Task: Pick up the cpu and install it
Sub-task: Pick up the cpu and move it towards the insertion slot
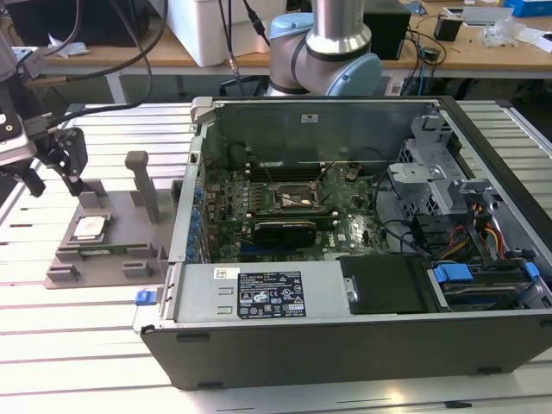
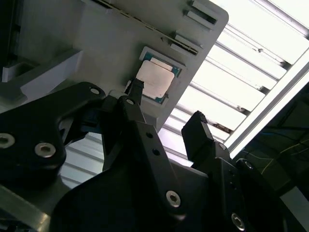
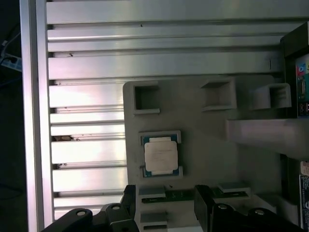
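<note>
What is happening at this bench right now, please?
A robot arm is set to fit a cpu into the open computer case. The gripper hovers open close to the cpu, which lies in its recess on the grey holder beside the case. Nothing is held yet.

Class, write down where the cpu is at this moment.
The cpu lies flat in a square recess of the grey holder, on the exterior view's left, just outside the open computer case.
</note>
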`<state>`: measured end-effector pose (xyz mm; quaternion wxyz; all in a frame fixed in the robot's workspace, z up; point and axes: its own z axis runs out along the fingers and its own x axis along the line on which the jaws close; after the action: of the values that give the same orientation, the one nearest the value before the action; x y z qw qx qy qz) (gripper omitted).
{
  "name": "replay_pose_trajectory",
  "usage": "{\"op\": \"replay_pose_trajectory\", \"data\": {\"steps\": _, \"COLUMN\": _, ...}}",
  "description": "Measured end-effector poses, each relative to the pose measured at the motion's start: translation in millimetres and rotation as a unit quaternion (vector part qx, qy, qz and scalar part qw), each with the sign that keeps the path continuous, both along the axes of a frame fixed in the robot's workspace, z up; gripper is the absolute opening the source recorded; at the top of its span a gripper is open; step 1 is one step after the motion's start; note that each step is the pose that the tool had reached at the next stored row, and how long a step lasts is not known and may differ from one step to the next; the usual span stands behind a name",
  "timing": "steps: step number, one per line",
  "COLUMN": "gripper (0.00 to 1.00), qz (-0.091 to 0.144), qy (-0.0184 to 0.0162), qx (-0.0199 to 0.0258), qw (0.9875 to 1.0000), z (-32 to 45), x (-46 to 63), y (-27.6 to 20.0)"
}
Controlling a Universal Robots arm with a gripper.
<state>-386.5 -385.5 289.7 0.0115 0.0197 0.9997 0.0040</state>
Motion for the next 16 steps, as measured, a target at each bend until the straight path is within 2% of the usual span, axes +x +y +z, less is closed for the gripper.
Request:
{"op": "replay_pose_trajectory", "data": {"steps": 5, "gripper": 0.6, "qz": 0.0, "qy": -0.0001, "qx": 0.0, "qw": 1.0, "z": -6.3, "x": 0.0, "y": 0.0}}
{"op": "replay_pose_trajectory", "data": {"steps": 16, "gripper": 0.6, "qz": 0.0, "qy": 0.0, "qx": 0.0, "qw": 1.0, "z": -13.2, "x": 0.0, "y": 0.0}}
